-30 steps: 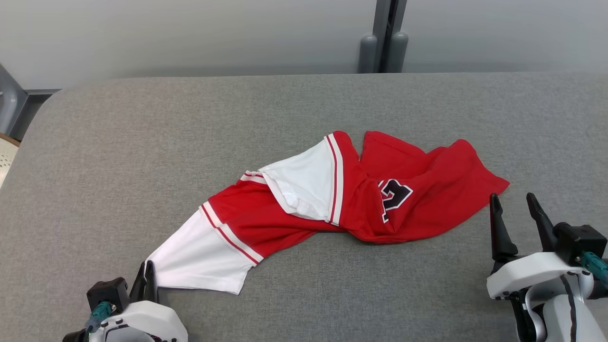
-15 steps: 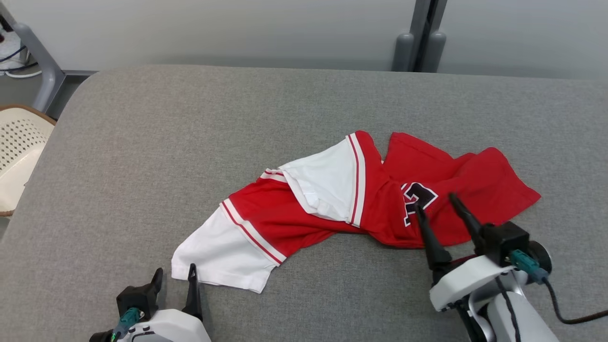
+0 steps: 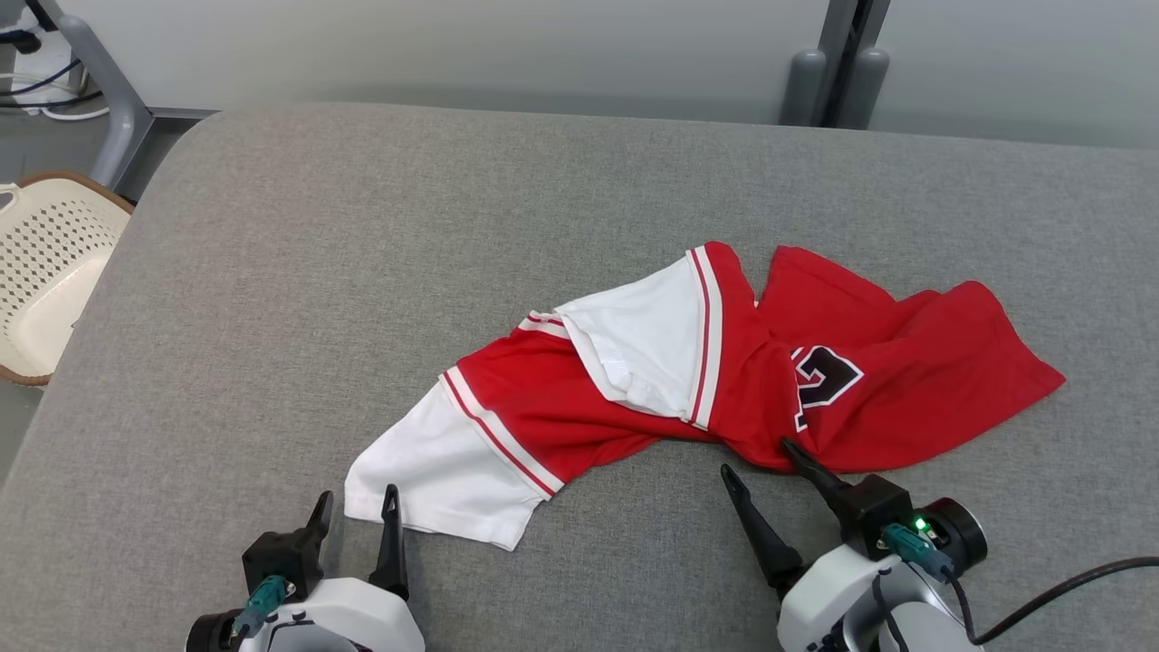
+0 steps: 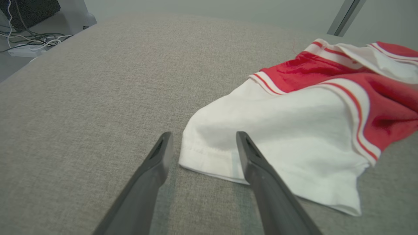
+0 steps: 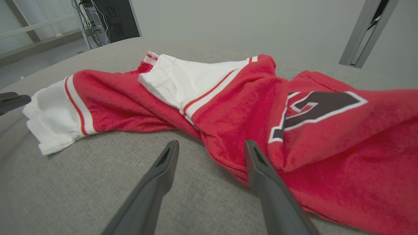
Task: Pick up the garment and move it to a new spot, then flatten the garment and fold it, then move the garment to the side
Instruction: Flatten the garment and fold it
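Moved: our left tool (image 3: 358,493), pressed together on the white sleeve (image 3: 435,471) a second ago, now stands spread and has let the cloth go. Our right tool (image 3: 755,456) has come from the garment's far right corner to its near edge. Our head camera has turned too, so the whole picture has shifted.
Left tool: two long, dark, tapering fingers (image 4: 261,182), spread. In the left wrist view the sleeve's corner lies between them and the right finger crosses over the stitched hem. We cannot tell whether it touches.
Right tool: spread, holding nothing. In the right wrist view its left finger is over bare bench and its right finger is over the edge of a red fold, just below the number (image 3: 826,371).
Garment (image 3: 543,407): soft red knit with white sleeve ends, each set off by red and white stripes, and a black number outlined in white. It lies crumpled and twisted at its middle, in a band running from near left, at our left tool, to far right across the bench. Its heap has the same shape as before.
Bench (image 3: 362,226): flat, covered in coarse grey woven cloth, with a rounded far left corner.
Basket (image 3: 45,272): cream perforated plastic with a brown rim, beyond the bench's left edge.
Post (image 3: 847,63): grey upright behind the far edge.
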Motion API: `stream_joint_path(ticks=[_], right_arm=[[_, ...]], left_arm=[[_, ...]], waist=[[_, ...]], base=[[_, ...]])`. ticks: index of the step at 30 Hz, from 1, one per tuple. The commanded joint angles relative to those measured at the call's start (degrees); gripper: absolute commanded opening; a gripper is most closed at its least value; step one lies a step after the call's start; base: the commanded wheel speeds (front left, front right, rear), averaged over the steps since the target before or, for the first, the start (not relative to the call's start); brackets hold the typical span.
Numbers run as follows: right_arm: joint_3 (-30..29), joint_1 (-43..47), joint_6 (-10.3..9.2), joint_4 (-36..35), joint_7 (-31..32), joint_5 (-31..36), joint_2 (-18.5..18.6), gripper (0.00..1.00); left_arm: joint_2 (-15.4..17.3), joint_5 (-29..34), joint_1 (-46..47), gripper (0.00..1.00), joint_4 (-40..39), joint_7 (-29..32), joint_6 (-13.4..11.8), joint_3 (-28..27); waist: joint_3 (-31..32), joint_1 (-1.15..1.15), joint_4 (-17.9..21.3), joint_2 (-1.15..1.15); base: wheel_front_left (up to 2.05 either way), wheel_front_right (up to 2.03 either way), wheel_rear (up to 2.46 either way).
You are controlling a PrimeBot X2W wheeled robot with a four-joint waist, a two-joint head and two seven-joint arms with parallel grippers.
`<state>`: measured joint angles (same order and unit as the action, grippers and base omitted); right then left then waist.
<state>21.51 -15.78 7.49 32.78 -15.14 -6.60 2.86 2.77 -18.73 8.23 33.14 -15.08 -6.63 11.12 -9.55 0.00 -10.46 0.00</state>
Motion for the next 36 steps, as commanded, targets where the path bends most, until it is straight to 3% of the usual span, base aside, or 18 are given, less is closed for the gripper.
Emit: stream_joint_path(ticks=[1,9,10,11,14,20,26,36], right_arm=[[-0.3,0.2,0.00,0.4,0.0,0.4,0.6,1.00],[-1.2,-1.2,0.00,3.5,0.0,4.2,1.3,0.98],[-1.3,-1.3,0.00,4.0,0.0,4.6,1.3,0.86],[-1.3,-1.5,0.00,4.3,0.0,4.9,1.3,0.67],[-1.9,-2.2,0.00,4.3,0.0,5.2,1.2,0.00],[-5.7,-3.5,0.00,0.4,0.0,4.8,2.0,0.00],[-8.8,-8.3,0.00,-3.7,0.0,6.6,5.3,0.00],[-4.6,-25.0,0.00,4.3,0.0,12.1,12.5,0.00]], left_arm=[[0.3,-0.3,-0.2,1.00,-0.3,-0.1,-0.2,-0.1],[0.3,-0.8,0.3,1.00,-1.0,-0.1,0.0,0.4],[0.3,-0.9,0.4,1.00,-1.1,-0.1,0.0,0.5],[0.3,-0.9,0.6,1.00,-1.2,-0.1,0.0,0.6],[0.3,-1.1,0.7,1.00,-1.6,-0.1,-0.1,0.8],[0.2,-0.9,0.9,1.00,-2.9,-0.1,-0.1,0.9],[0.3,-0.7,1.8,1.00,-4.0,-0.1,0.6,2.9],[0.3,-4.0,5.0,1.00,-5.0,-0.1,0.4,11.1]], waist=[[-0.1,0.00,0.1,0.00],[-0.8,0.00,0.3,0.00],[-0.9,0.00,0.3,0.00],[-1.0,0.00,0.3,0.00],[-1.2,0.00,0.2,0.00],[-1.5,0.00,0.2,0.00],[-2.1,0.00,-0.2,0.00],[-4.9,0.00,-6.3,0.00]], base=[[0.00,0.00,0.00],[0.00,0.00,0.00],[0.00,0.00,0.00],[0.00,0.00,0.00],[0.00,0.00,0.00],[0.00,0.00,0.00],[0.00,0.00,0.00],[0.00,0.00,0.00]])
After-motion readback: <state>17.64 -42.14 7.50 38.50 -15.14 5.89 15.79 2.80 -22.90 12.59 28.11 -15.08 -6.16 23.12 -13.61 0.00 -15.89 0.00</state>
